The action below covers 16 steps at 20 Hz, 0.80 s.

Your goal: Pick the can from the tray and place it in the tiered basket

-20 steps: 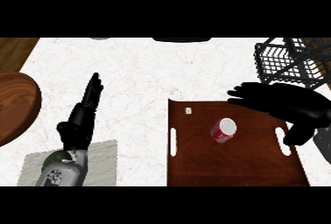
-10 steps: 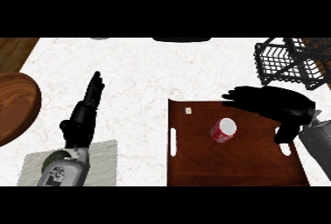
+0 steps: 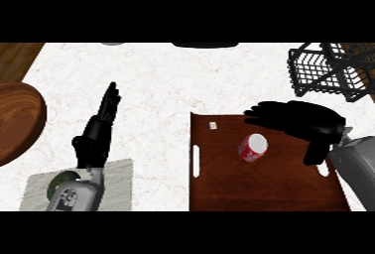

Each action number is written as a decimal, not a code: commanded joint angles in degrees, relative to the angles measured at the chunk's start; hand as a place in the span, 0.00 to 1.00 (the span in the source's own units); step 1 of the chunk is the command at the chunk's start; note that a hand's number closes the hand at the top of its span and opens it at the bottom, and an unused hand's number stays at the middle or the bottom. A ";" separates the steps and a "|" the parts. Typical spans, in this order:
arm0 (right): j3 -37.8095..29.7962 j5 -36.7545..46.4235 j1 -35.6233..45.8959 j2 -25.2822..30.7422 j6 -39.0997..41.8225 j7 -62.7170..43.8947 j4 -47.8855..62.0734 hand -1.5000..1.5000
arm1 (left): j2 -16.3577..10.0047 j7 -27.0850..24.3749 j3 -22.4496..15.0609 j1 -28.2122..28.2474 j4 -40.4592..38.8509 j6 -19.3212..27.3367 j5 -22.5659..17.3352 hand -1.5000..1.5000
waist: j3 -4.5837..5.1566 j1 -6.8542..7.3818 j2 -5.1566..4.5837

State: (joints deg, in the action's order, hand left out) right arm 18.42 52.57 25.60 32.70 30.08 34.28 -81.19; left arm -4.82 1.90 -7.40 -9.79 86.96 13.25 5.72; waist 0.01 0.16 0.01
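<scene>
A red and white can [image 3: 253, 148] stands on the dark wooden tray [image 3: 219, 188] in the head view, near the tray's far half. My right hand [image 3: 300, 122] hovers just right of and beyond the can, fingers relaxed and pointing left, thumb hanging down, holding nothing. The black wire tiered basket [image 3: 326, 72] sits at the far right of the counter. My left hand [image 3: 97, 133] rests open at the left, fingers straight and pointing away.
A round wooden board [image 3: 15, 121] lies at the left edge. A grey mat [image 3: 121, 178] sits under my left forearm. Dark objects [image 3: 205, 45] show at the counter's far edge. White counter spreads between the hands.
My right hand has moved left and slightly nearer, closing in on the can over the tray. The can has stayed still, and the left hand has drifted slightly right.
</scene>
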 commanded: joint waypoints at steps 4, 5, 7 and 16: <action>-0.09 1.52 -2.02 -1.26 5.46 0.48 -2.92 0.00 | 1.68 0.51 -1.14 2.11 1.64 0.94 2.48 0.50 | 0.00 -0.17 0.05; 1.33 2.73 3.43 -5.09 3.81 0.33 5.03 0.00 | 0.35 4.46 0.98 -1.21 2.52 -0.93 0.15 0.50 | -0.01 0.29 -0.07; 2.63 5.12 -0.39 -5.58 0.33 0.17 3.65 0.00 | 0.15 2.71 0.59 1.78 3.85 -0.85 1.11 0.50 | -0.02 0.16 -0.01; 1.27 7.55 -2.22 -6.44 -0.37 2.75 5.90 0.00 | 2.39 0.48 0.53 1.82 1.34 0.03 3.32 0.50 | -0.01 -0.05 -0.02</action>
State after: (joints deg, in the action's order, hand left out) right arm 19.99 58.77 24.86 26.56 28.94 33.94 -76.49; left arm -3.50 3.27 -6.68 -8.60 89.22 12.42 7.87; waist 0.01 0.19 0.01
